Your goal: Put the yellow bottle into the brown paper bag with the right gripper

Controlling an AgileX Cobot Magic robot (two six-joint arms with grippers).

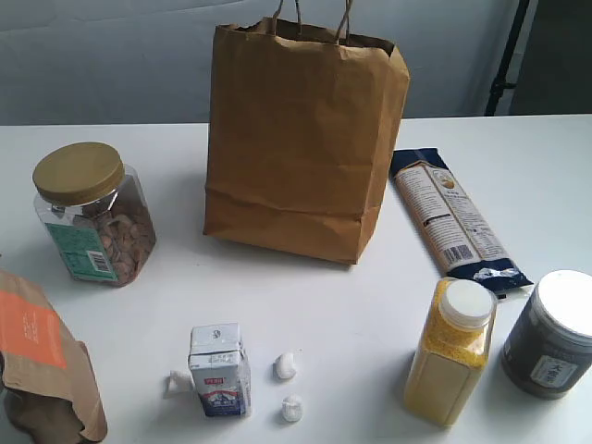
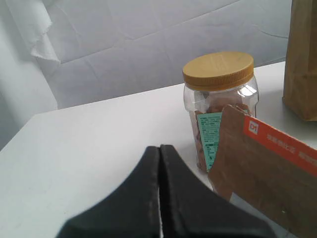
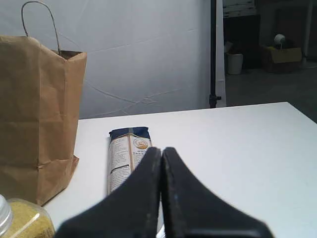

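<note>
The yellow bottle (image 1: 450, 351), clear plastic full of yellow grains with a white cap, stands upright at the front right of the white table; a corner of the bottle (image 3: 22, 220) shows in the right wrist view. The brown paper bag (image 1: 301, 139) stands upright at the back middle, handles up; the right wrist view shows the bag (image 3: 34, 114) too. My right gripper (image 3: 162, 151) is shut and empty. My left gripper (image 2: 160, 148) is shut and empty, near the nut jar. Neither arm shows in the exterior view.
A nut jar with a gold lid (image 1: 92, 213) stands at the left, a brown pouch with an orange label (image 1: 42, 365) at the front left. A small milk carton (image 1: 220, 370) and white bits (image 1: 287, 367) lie in front. A noodle packet (image 1: 456, 220) and dark jar (image 1: 555, 335) sit right.
</note>
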